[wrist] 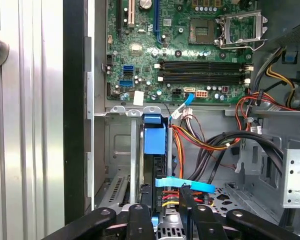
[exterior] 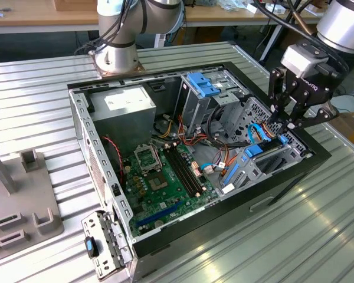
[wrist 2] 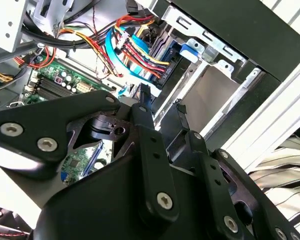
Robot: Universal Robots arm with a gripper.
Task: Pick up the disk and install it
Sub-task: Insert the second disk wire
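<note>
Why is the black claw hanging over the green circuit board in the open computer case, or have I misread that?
Misread in one respect. The claw hangs over the drive bay at the exterior view's right end of the open computer case, by the blue-railed disk, not over the green circuit board. The exterior view shows it.

We cannot tell whether the gripper point(exterior: 289, 122) touches the disk point(exterior: 263, 149) in the exterior view, since its black linkages cover the bay's far end there. In the second wrist view the gripper's body hides most of the motherboard point(wrist 2: 57, 82). In the first wrist view the picture's lower edge cuts off the fingers point(wrist: 186, 207), and the disk point(wrist: 155, 140) shows edge-on, its lower part hidden behind them.
</note>
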